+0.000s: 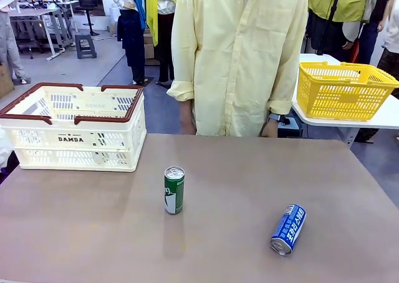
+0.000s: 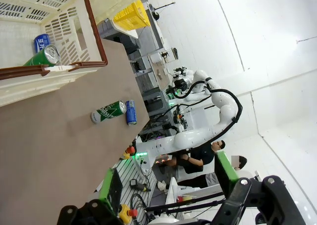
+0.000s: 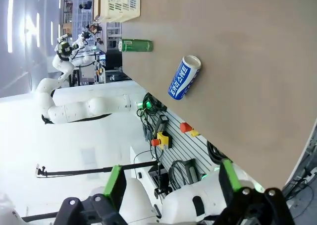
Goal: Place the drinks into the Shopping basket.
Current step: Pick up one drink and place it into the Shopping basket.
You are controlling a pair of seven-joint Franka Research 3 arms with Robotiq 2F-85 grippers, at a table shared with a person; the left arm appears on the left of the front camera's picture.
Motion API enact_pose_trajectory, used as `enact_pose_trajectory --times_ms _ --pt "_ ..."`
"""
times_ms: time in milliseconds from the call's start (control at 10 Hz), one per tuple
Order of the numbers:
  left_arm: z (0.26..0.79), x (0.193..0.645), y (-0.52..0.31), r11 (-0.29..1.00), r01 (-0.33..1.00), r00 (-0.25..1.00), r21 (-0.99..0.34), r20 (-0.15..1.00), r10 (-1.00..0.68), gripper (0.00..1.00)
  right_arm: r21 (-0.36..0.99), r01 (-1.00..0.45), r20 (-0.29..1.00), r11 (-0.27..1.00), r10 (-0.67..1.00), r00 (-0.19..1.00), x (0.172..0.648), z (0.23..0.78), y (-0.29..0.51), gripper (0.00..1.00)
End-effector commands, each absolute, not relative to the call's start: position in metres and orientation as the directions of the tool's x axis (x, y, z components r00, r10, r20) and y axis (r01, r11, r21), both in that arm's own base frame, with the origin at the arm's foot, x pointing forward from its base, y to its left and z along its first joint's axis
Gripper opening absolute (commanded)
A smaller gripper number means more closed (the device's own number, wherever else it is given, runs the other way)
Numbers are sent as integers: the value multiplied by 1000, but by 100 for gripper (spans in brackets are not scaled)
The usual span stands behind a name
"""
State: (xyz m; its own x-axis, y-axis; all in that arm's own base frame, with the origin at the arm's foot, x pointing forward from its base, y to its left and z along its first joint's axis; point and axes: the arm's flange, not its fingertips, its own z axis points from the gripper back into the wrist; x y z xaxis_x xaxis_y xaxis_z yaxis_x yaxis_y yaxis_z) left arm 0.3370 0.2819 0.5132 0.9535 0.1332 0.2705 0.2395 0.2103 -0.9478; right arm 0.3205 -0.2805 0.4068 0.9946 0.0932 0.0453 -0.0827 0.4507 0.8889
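Observation:
A green-and-white drink can stands upright at the middle of the table. A blue-and-white can lies on its side to the front right. The cream Shopping basket with its brown-red rim stands at the back left. In the left wrist view, a dark green can and a blue can lie inside the basket, and the two table cans sit farther off. My left gripper is open, away from the cans. My right gripper is open too, with the blue can well ahead of it.
A person in a pale yellow shirt stands at the table's far edge, hands down. A bright yellow mesh basket rests on a separate white table at the back right. The brown tabletop is bare around the two cans.

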Motion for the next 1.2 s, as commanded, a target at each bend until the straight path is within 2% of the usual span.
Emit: enact_pose_trajectory --times_ms 0,100,300,400,500,600,800,900,1000,1100 --pt "542 353 261 192 252 960 -949 269 72 100 879 -93 54 468 94 994 318 407 -283 100" --pt "566 369 190 269 258 965 -928 235 -114 100 879 -93 54 468 94 994 318 407 -283 100" --pt "577 389 48 452 322 902 -832 125 -414 100 879 -93 54 468 94 994 318 407 -283 100" --pt "579 379 -15 625 376 886 -684 67 -459 100 879 -93 54 468 94 994 318 407 -283 100" --pt "574 361 -82 708 401 886 -582 49 -461 100 879 -93 54 468 94 994 318 407 -283 100" --pt "563 339 -126 690 418 868 -591 36 -495 100 879 -93 54 468 94 994 318 407 -283 100" --pt "521 314 -207 716 436 881 -545 97 -463 100 879 -93 54 468 94 994 318 407 -283 100" --pt "503 312 -239 747 412 903 -522 126 -411 100 879 -93 54 468 94 994 318 407 -283 100" --pt "492 331 -242 758 391 920 -522 190 -344 100 879 -93 54 468 94 994 318 407 -283 100" --pt "522 304 -227 722 453 871 -523 87 -483 100 879 -93 54 468 94 994 318 407 -283 100"
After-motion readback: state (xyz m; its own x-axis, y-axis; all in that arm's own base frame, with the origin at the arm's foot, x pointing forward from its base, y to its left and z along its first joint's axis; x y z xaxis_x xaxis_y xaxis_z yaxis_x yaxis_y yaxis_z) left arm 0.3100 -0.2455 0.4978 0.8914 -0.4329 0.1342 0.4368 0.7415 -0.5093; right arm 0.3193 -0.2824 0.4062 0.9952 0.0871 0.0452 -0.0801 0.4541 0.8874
